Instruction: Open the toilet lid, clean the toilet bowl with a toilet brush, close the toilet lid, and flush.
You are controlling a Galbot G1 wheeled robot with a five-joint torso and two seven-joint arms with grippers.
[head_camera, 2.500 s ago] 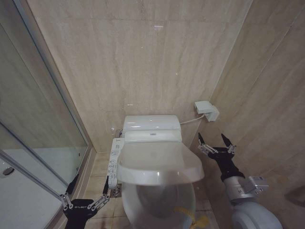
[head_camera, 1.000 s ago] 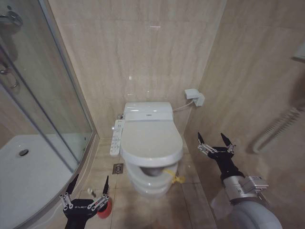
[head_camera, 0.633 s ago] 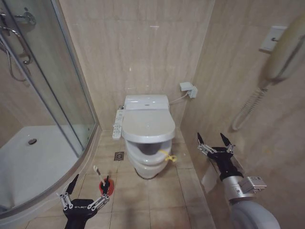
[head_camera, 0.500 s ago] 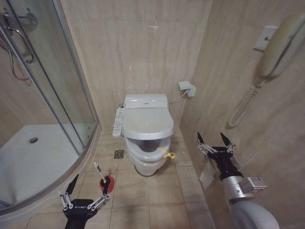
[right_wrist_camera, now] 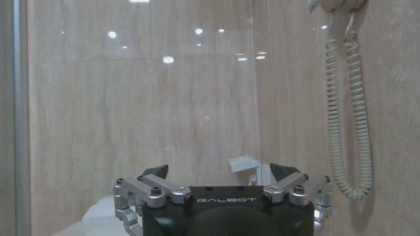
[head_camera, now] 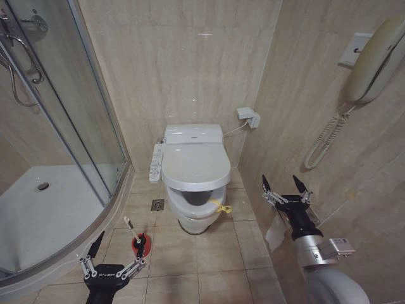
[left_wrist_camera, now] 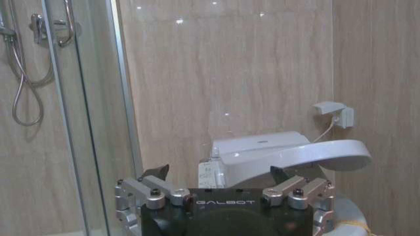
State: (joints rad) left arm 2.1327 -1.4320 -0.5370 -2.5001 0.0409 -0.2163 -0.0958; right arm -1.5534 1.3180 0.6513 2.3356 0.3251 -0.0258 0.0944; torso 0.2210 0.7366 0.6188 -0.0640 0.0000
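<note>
While both sets of jaws gape empty, toilet lid (head_camera: 195, 167) well ahead, between them, half-lowered.

one toilet stands against the back wall, with one toilet lid (head_camera: 195, 168) partly lowered over one toilet bowl (head_camera: 195, 214). one yellow tag (head_camera: 219, 206) hangs at the front of the toilet. one side control panel (head_camera: 155, 163) is fixed along the toilet. one toilet brush (head_camera: 131, 229) leans in one red holder cup (head_camera: 142, 244) on the floor. one floor drain (head_camera: 157, 205) sits in the tiles. one wall socket box (head_camera: 248, 116) has one cable running to the toilet. one wall phone handset (head_camera: 377, 58) hangs with one coiled cord (head_camera: 323, 140). one glass shower enclosure (head_camera: 60, 120) holds one shower hose (head_camera: 18, 76). two end effectors show, the left end effector (head_camera: 117, 251) and the right end effector (head_camera: 283, 187), each with two spread fingers.
</note>
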